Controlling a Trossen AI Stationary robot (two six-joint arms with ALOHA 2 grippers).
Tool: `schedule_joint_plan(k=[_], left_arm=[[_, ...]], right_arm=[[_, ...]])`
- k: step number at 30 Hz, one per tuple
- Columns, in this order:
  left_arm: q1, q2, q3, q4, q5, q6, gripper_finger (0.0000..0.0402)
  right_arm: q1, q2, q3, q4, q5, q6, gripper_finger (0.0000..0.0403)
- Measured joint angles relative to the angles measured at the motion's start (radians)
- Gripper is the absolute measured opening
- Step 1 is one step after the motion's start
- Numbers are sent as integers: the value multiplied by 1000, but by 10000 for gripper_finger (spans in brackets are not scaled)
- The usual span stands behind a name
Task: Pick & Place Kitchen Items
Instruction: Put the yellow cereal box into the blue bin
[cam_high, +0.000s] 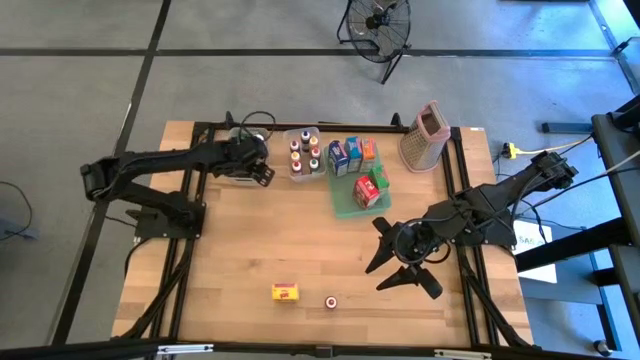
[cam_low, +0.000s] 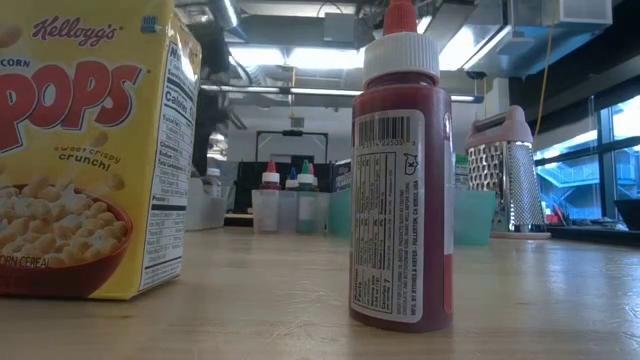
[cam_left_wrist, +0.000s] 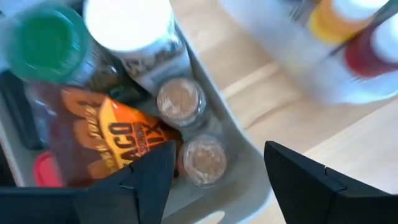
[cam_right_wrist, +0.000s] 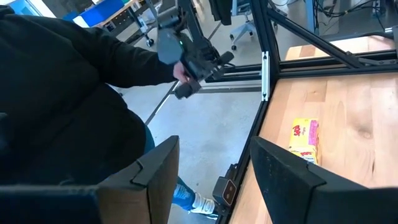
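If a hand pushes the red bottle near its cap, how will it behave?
The red bottle stands upright, tall on a narrow base, so it would probably tip over. Its body looks round, so once fallen it may roll. The label could give some grip.

Grey floor (cam_high: 260, 90) crossed by dark lines, 1 black fan (cam_high: 377, 22), windows (cam_low: 615, 165) at the side.

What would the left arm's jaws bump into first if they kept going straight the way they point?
Probably the small clear jars with brownish caps lying in the clear plastic bin, beside the orange taco-mix packet. The left gripper has open jaws, empty, right above them; depth is hard to judge.
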Motion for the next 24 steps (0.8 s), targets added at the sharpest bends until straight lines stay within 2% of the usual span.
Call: schedule_joint_plan(k=[7,11,17,24], left_arm=[[-3,-191,0,16,3,28,241],[-28,-322,1,98,102,55,240],[-140,-462,2,299,286,62,239],[-301,-531,3,429,316,75,241]], right_arm=[[-20,0,0,17,-8,-8,202],[-34,0,0,35,-7,-8,202],[-47,0,0,78,12,-8,202],[-48,0,0,105,120,-8,202]])
